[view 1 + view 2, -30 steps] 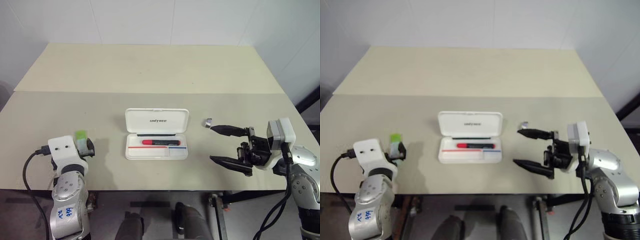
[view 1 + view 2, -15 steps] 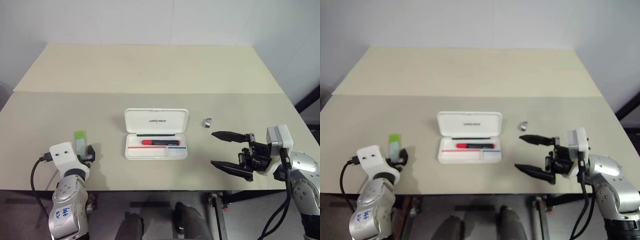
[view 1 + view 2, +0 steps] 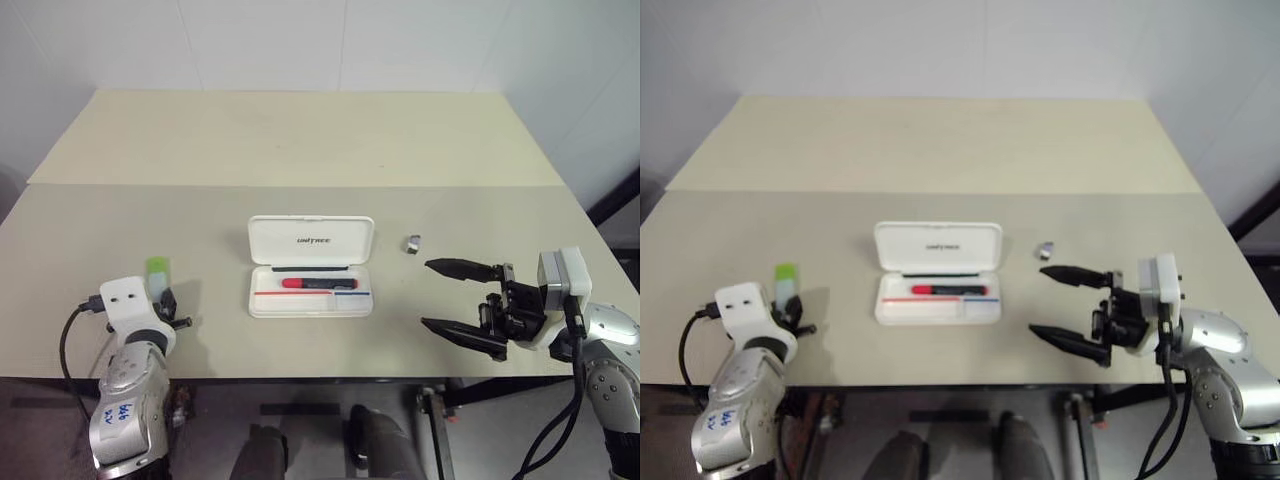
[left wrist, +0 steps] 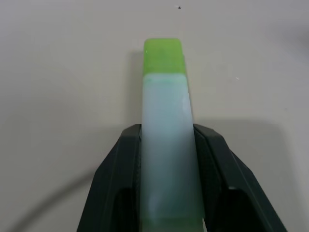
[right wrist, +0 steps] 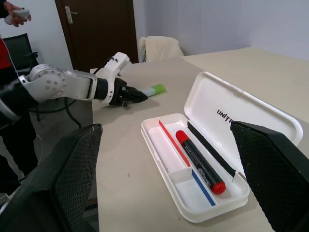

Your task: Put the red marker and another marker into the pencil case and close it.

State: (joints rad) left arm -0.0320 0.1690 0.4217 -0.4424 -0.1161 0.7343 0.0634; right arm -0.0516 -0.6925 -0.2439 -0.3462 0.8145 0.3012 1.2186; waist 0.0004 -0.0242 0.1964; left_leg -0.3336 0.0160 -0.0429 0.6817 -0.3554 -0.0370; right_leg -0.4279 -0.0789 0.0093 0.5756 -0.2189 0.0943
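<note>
Left of the open pencil case [image 3: 311, 268], which is already holding the red marker [image 3: 319, 283], the left gripper [image 4: 166, 145] is now pinching the green highlighter [image 4: 167, 140] after standing spread, readying a lift, while the right gripper [image 3: 452, 298] is staying spread.

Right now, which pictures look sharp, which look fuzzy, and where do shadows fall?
Left wrist view: another marker is soft and blurry, its shadow falling on the table. Right wrist view: the pencil case and the red marker are crisp, and the right tool's fingers are fairly sharp. Left eye view: even light, faint shadows.
</note>
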